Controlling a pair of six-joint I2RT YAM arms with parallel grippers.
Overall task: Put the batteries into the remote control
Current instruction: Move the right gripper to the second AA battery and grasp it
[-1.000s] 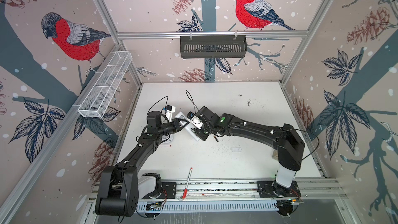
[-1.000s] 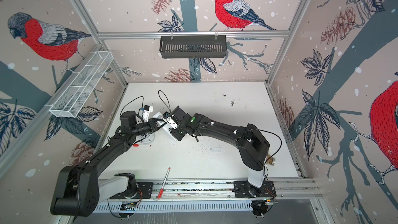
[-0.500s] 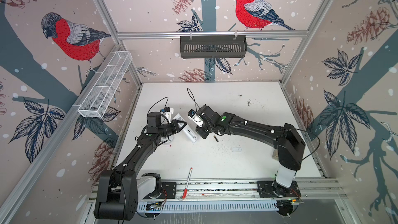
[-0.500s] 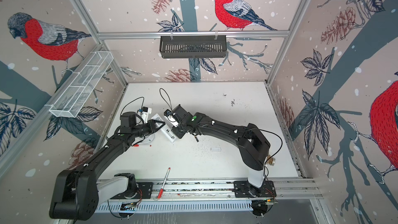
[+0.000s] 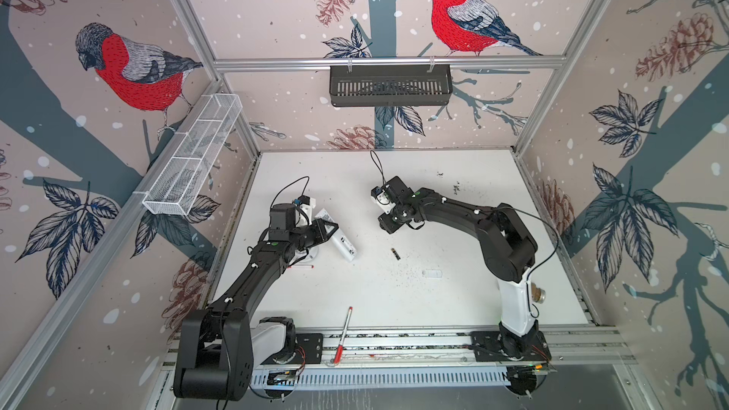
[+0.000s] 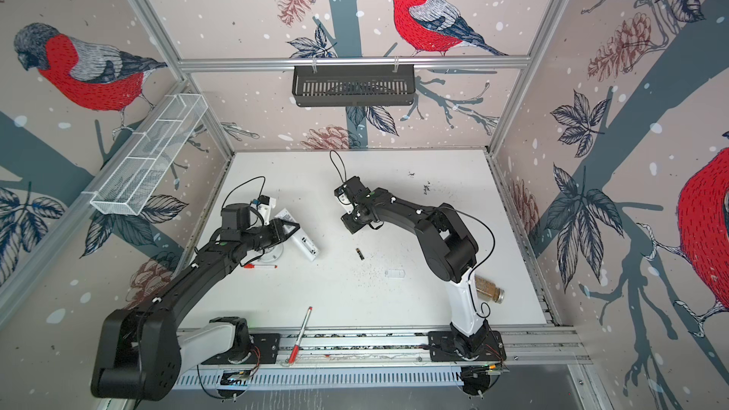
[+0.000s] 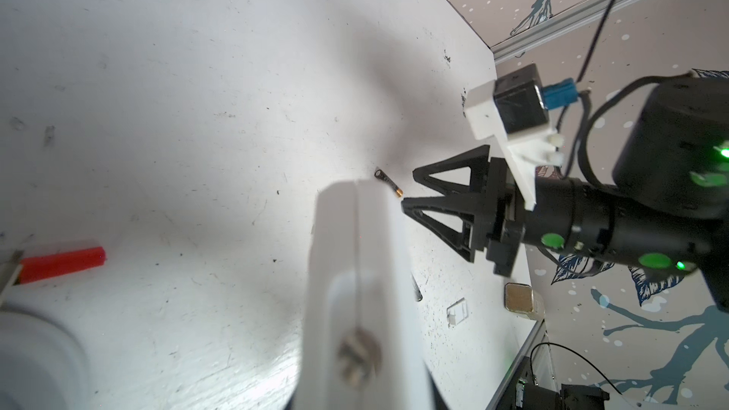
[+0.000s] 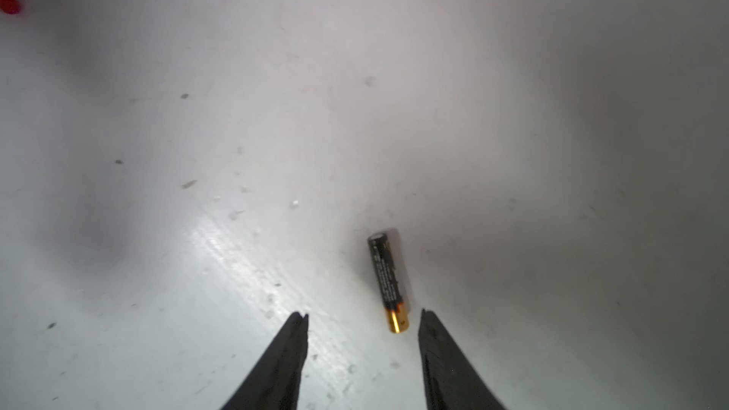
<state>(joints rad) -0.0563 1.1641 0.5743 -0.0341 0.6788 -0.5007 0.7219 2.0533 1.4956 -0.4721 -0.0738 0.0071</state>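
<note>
**Two batteries, one remote control.** The first battery point(image 8: 388, 282), black with a gold end, sits just off the fingertips of my right gripper point(image 8: 363, 319). That gripper hangs released over the table point(image 5: 394, 175), jaws parted with nothing between them. The battery's outline is clear, and it rests on the table.

The second battery point(image 5: 395, 254) lies flat on the table, apart from both grippers, between the remote control point(image 5: 342, 241) and one small pale plastic piece point(image 5: 432, 273). In the left wrist view the remote's edge hides part of it.

The remote is on the left side of the table, slanted, with my left gripper point(image 5: 330, 227) clenched across it. The left wrist view shows it edge-on and blurred. A metal contact shows in a recess in the remote, but what the recess holds I cannot make out.

There are two pens. A red-capped marker point(image 5: 300, 267) lies beside one round white object point(image 6: 274, 258), which is mostly hidden under my left arm. A red-and-white pen point(image 5: 343, 333) lies across the front rail.

One jar point(image 6: 488, 289) with brown contents lies on its side by my right arm's base, which partly covers it.

Two baskets hang on the walls. One is a white wire basket point(image 5: 193, 155), divided into compartments, and the other is a black slotted basket point(image 5: 390, 84). The inside of the black one cannot be seen from below.
</note>
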